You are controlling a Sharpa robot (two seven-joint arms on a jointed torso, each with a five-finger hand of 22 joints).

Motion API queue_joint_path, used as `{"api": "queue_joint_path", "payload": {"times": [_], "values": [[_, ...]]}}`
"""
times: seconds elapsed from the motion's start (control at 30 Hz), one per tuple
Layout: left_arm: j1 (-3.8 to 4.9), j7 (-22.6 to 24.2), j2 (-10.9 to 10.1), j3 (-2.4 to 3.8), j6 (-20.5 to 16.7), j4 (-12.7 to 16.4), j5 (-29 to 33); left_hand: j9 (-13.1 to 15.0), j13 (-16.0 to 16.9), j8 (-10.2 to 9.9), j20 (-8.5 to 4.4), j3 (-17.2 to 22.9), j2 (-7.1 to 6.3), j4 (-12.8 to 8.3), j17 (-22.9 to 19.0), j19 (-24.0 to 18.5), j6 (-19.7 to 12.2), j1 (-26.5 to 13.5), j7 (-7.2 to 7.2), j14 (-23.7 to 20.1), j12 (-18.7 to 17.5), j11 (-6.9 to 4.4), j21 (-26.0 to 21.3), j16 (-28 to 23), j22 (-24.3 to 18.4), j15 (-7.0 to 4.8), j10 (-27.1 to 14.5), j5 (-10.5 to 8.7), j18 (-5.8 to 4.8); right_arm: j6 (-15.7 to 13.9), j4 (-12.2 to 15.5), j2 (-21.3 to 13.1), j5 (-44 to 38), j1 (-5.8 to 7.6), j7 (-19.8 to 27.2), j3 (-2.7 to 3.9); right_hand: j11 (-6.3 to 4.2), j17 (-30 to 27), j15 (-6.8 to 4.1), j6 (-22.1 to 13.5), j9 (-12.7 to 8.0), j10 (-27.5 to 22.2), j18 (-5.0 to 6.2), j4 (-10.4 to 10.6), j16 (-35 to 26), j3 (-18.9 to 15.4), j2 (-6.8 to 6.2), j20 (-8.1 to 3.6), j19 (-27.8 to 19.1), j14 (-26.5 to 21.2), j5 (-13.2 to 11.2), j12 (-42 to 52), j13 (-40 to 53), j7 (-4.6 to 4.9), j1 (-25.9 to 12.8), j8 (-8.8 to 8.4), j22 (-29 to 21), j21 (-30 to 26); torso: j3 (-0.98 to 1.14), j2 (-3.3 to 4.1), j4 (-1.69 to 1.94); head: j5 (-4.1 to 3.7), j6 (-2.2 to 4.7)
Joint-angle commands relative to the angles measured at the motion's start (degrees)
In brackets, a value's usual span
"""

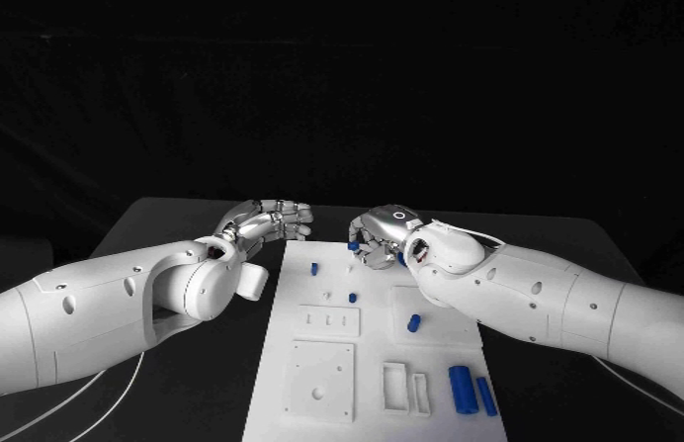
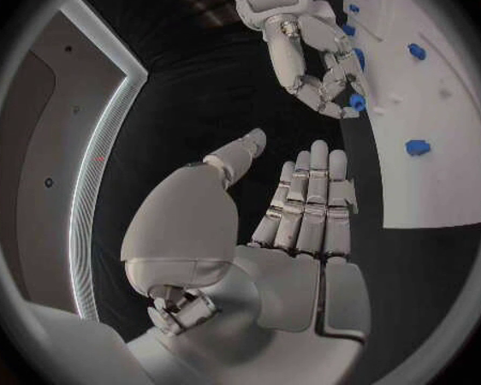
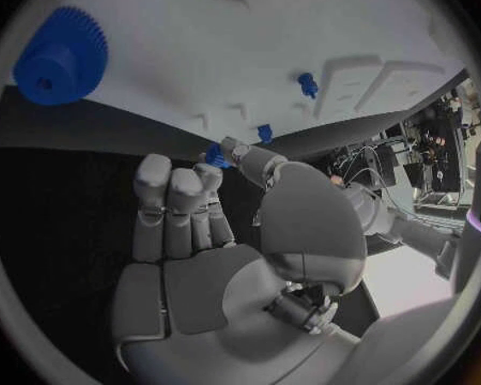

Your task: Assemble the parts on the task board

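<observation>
Right hand (image 1: 383, 236) pinches a small blue part (image 1: 354, 246) at the task board's (image 1: 321, 402) upper centre; left hand (image 1: 268, 221), fingers spread, hovers left of it.

Task board (image 1: 374, 363) corner behind right arm (image 1: 542, 299)
</observation>
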Motion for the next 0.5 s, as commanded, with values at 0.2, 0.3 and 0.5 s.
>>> {"api": "queue_joint_path", "payload": {"times": [0.2,0.3,0.5], "values": [[0.09,0.35,0.26,0.05,0.71,-0.05,-0.23,-0.09,-0.08,-0.22,0.09,0.07,-0.02,-0.29,0.06,-0.3,0.52,-0.79,0.66,0.12,-0.21,0.11,0.25,-0.3,1.19,0.34,0.34,0.25,0.94,0.55,-1.24,1.69,3.01,-0.56,-0.15,0.01,-1.08,0.18,-0.44,8.1,0.17,-2.53,1.75,-0.75,0.2,-0.13,1.04,-0.19,0.08,0.07,-0.08,0.23,-0.11,-0.08,-0.09,0.1,0.99,0.37,0.03,0.07,0.14,0.07,-0.12],[0.09,0.35,0.36,0.05,0.74,-0.07,-0.23,-0.1,-0.08,-0.22,0.09,0.08,-0.02,-0.3,0.07,-0.3,0.52,-0.8,0.65,0.12,-0.21,0.1,0.26,-0.3,1.19,0.34,0.34,0.25,0.94,0.92,-1.81,2.27,3.01,-0.8,-0.15,0.01,-1.07,0.21,-0.44,8.07,0.21,-2.56,1.75,-0.89,0.18,-0.17,1.16,-0.21,0.04,0.06,-0.08,0.25,-0.14,-0.07,-0.15,0.09,0.99,0.38,0.06,0.08,0.07,0.19,-0.12],[0.09,0.37,0.49,0.05,0.76,-0.12,-0.23,-0.1,-0.08,-0.22,0.09,0.09,-0.01,-0.31,0.08,-0.3,0.52,-0.83,0.64,0.12,-0.22,0.09,0.26,-0.32,1.19,0.35,0.34,0.25,0.94,1.27,-3.44,3.04,3.11,-1.19,-0.03,0.01,-1.06,0.28,-0.43,7.99,0.27,-2.64,1.75,-1.12,0.15,-0.25,1.35,-0.24,-0.01,0.05,-0.09,0.27,-0.18,-0.05,-0.26,0.05,0.99,0.41,0.07,0.09,0.07,0.31,-0.18]]}}
